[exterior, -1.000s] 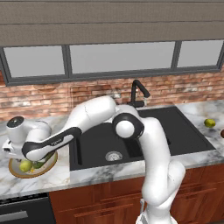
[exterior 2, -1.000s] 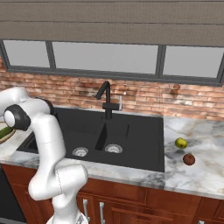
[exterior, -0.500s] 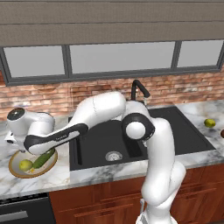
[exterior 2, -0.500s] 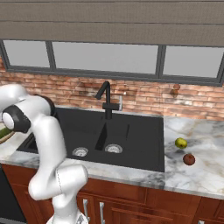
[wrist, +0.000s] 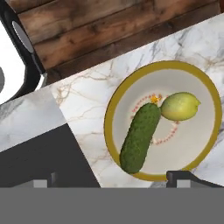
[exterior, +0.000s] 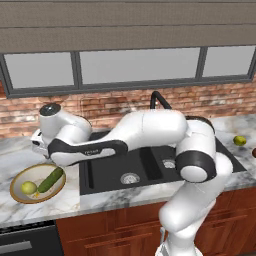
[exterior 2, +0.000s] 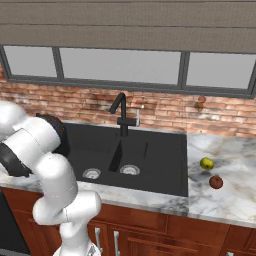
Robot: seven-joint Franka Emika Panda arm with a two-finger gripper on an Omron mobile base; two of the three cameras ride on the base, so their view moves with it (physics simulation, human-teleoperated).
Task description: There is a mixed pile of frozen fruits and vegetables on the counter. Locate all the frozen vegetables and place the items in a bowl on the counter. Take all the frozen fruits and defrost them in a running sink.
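Observation:
The bowl (wrist: 113,114) lies on the marble counter (wrist: 83,96), right under my gripper (wrist: 112,180). Inside it rest the long green vegetable (wrist: 140,137) and the pale yellow-green ball (wrist: 179,106), touching at one end. My gripper hangs above the bowl's rim, open, with nothing between its fingertips (wrist: 183,176). The left base view shows the same bowl (exterior: 18,194) with the green piece (exterior: 50,179) and the ball (exterior: 28,187), left of the black sink (exterior: 115,172). On the counter right of the sink (exterior 2: 150,150) sit the lemon-like fruit (exterior 2: 207,163) and the dark red fruit (exterior 2: 216,182).
A black gooseneck tap (exterior 2: 120,111) stands behind the sink, against the brick wall. My arm arches over the left basin from the right. Wooden cabinet fronts run below the counter edge (exterior 2: 165,202).
My gripper has opened wide, let the long green vegetable go into the bowl and risen above it. The two fruits have not moved.

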